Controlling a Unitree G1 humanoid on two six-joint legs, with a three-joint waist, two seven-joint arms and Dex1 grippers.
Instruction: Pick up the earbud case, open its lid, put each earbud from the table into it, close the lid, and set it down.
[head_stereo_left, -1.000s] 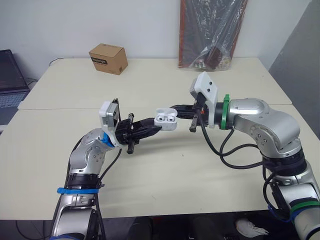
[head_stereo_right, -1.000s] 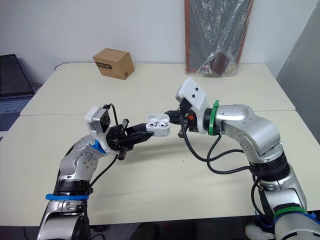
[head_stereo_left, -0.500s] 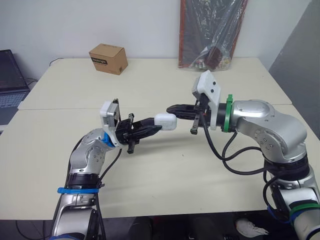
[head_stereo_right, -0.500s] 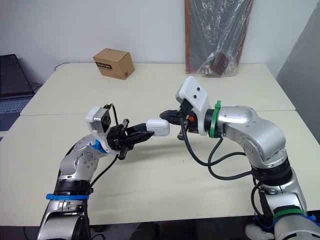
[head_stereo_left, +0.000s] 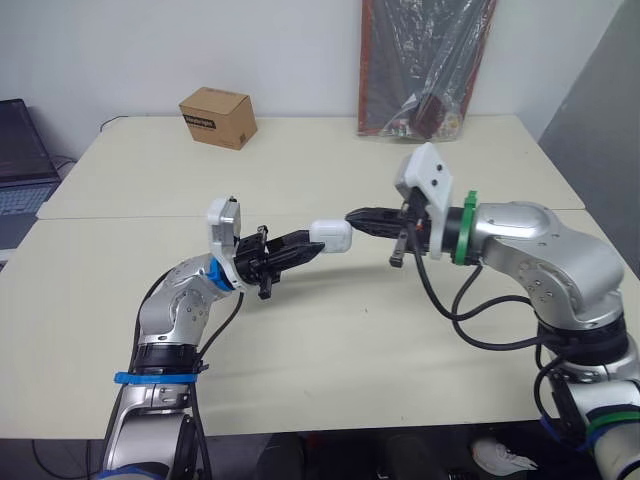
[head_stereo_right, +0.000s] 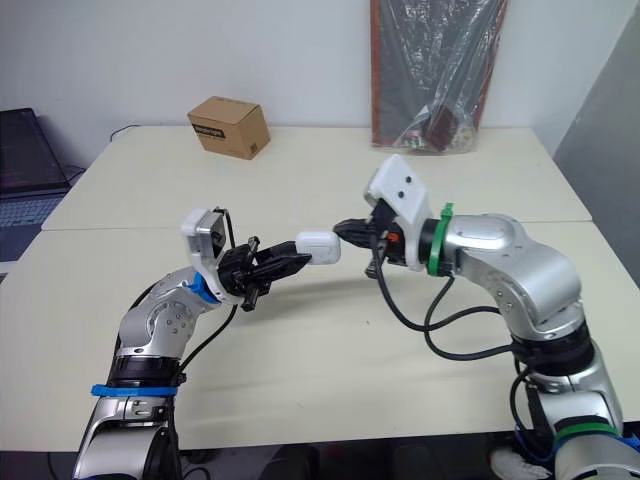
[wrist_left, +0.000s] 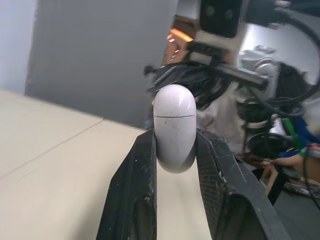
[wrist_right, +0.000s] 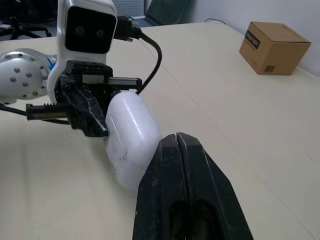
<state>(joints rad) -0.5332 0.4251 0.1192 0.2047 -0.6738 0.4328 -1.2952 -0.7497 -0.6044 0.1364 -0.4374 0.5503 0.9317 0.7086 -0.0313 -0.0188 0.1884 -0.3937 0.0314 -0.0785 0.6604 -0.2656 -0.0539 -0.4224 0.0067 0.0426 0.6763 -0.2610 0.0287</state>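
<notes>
Case count: one white earbud case (head_stereo_left: 331, 237), lid shut, pinched between the two fingers of the left hand (head_stereo_left: 306, 247) and held in the air over mid-counter (head_stereo_left: 330, 340). Right hand (head_stereo_left: 352, 216) sits just beside the case, fingers pressed together; touching or not, I cannot tell. One cardboard box (head_stereo_left: 218, 117) stands at the back left, one plastic-wrapped bundle (head_stereo_left: 425, 70) leans at the far edge, and one laptop (head_stereo_left: 20, 160) sits past the left edge. Wide counter surface stretches beneath both hands toward the near edge.
</notes>
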